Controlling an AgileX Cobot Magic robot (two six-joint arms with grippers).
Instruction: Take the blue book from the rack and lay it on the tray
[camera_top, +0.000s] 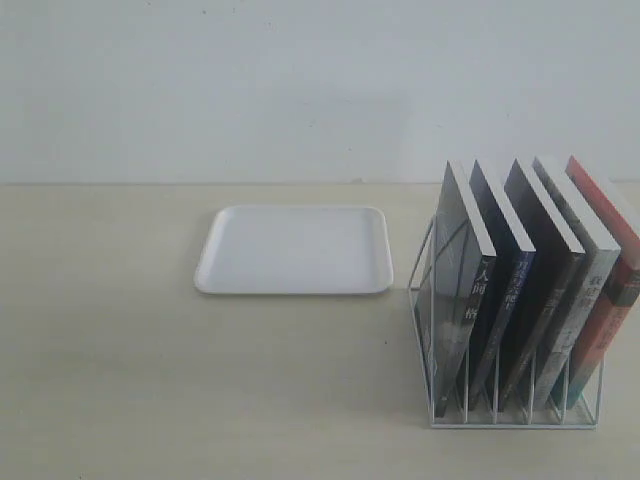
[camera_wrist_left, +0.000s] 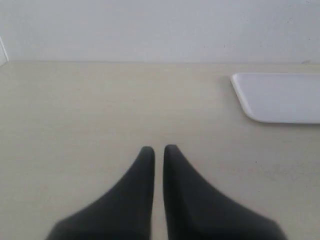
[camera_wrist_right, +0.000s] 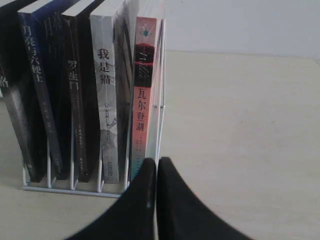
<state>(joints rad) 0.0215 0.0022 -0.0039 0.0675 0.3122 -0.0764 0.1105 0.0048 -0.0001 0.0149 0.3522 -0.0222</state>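
Note:
The blue book (camera_top: 507, 292) stands second from the left in the white wire rack (camera_top: 512, 422). Its blue spine with white characters (camera_wrist_right: 38, 80) faces the right wrist camera. The white tray (camera_top: 295, 250) lies flat and bare to the left of the rack, and its corner (camera_wrist_left: 282, 97) shows in the left wrist view. My left gripper (camera_wrist_left: 159, 150) is shut over bare table, away from the tray. My right gripper (camera_wrist_right: 157, 162) is shut and holds nothing, low in front of the rack's (camera_wrist_right: 75, 190) end wire beside the red-orange book (camera_wrist_right: 142, 90). Neither gripper appears in the exterior view.
Four other books share the rack: a grey-black one (camera_top: 458, 290), a dark one (camera_top: 545, 270), a grey-white one (camera_top: 580, 265) and the red-orange one (camera_top: 612, 290). A pale wall runs along the back of the table (camera_top: 150, 350).

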